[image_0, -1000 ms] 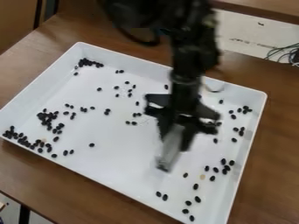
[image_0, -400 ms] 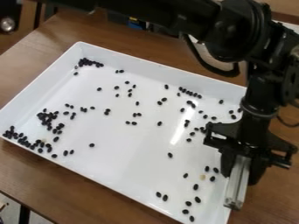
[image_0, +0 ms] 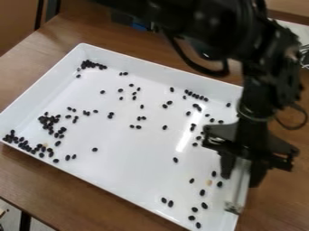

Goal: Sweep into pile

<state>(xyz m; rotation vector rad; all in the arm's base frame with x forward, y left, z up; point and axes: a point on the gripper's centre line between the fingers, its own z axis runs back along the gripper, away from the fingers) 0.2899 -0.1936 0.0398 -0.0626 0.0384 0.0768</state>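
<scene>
A black robot arm (image_0: 187, 18) bends downward on my right.
From the top edge it slants across to a bulky joint (image_0: 232, 36), then drops through the wrist (image_0: 256, 97) to a slightly tilted gripper (image_0: 241, 180), fingers (image_0: 228, 166) closed on their load.

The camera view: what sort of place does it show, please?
Probably a robotics lab or workshop. A black robot arm hangs over a large white rectangular tray of scattered small black beans, on a brown wooden table.
</scene>
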